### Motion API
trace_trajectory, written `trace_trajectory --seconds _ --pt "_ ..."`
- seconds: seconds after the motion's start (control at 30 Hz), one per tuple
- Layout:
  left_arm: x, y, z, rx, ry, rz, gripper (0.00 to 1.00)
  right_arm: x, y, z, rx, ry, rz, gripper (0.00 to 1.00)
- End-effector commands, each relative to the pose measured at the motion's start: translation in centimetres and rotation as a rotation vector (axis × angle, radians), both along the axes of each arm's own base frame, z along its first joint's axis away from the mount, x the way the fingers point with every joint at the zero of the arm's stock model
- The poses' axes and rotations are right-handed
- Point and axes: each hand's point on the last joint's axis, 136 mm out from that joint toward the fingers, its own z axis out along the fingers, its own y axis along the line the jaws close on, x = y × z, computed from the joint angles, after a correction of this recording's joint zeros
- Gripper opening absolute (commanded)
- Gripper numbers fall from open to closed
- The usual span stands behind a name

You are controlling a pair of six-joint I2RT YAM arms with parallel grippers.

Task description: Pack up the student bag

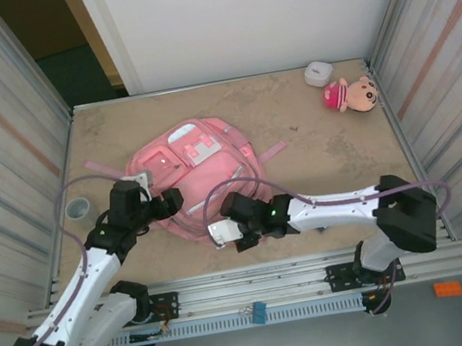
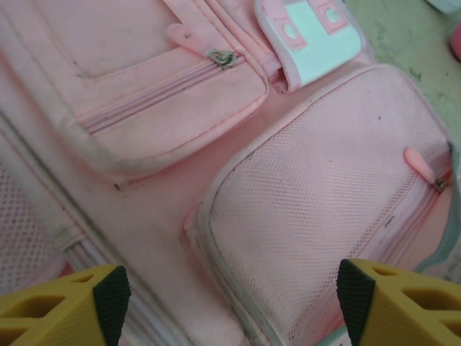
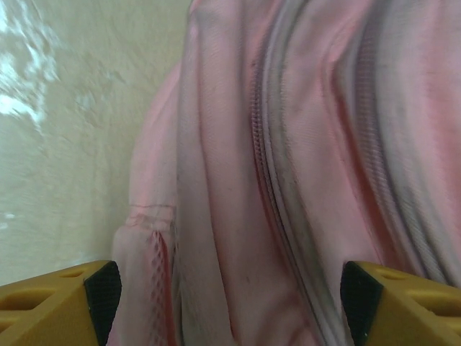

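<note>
Top view: student bag (image 1: pixel 192 174) lying flat, front pockets up, left of centre on table (image 1: pixel 317 169). Left gripper (image 1: pixel 166 202) over the bag's near-left edge, right gripper (image 1: pixel 226 230) at its near edge. Finger spread hard to judge from up here. Plush doll (image 1: pixel 349 92) and small white box (image 1: pixel 318 73) close together at the far right corner. Grey ring, maybe a tape roll (image 1: pixel 77 209), by the left wall.

Left wrist: left gripper (image 2: pixel 230 295) spread wide, nothing between the fingertips (image 2: pixel 108 288), hovering over mesh pocket (image 2: pixel 324 209). Zip pocket (image 2: pixel 166 94) beside it, apparently zipped, with its pull (image 2: pixel 194 43) lying at the top.

Right wrist: right gripper (image 3: pixel 230 295) also spread wide and empty, close over folded side fabric and a long zipper (image 3: pixel 270 166).

Risks, as a judgement: pinching loose fabric instead of a pull, so no opening; dragging the limp bag rather than unzipping, with nothing pinning it down.

Layout and item positions readable from the top view; zipper pulls, teeth and finger gap readable from the wrist views.
</note>
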Motion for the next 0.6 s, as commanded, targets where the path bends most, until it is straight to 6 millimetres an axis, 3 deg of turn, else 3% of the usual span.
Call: trace_trajectory --seconds 0.0,0.1,0.27,0.4,0.47,0.57 --pt "-0.2 1.0 0.2 -0.021 0.000 0.074 0.77 3.0 1.6 0.1 0.018 -0.190 0.017 0.75" --pt "-0.4 1.6 -0.2 0.003 0.019 0.093 0.77 4.1 1.9 0.0 0.030 -0.252 -0.005 0.35" --pt "-0.5 0.7 0.5 0.018 -0.025 -0.015 0.74 4.0 0.8 2.9 0.071 -0.240 -0.006 0.02" --pt "-0.6 -0.3 2.0 0.038 -0.105 -0.132 0.70 4.1 -0.1 8.7 0.223 -0.182 -0.035 0.00" --pt "-1.0 -1.0 2.3 -0.013 -0.091 -0.158 0.70 4.6 -0.6 10.8 0.276 -0.170 -0.054 0.00" --pt "-2.1 -2.1 1.5 -0.116 -0.029 -0.170 0.70 5.4 -1.4 12.2 0.284 -0.181 -0.064 0.00"
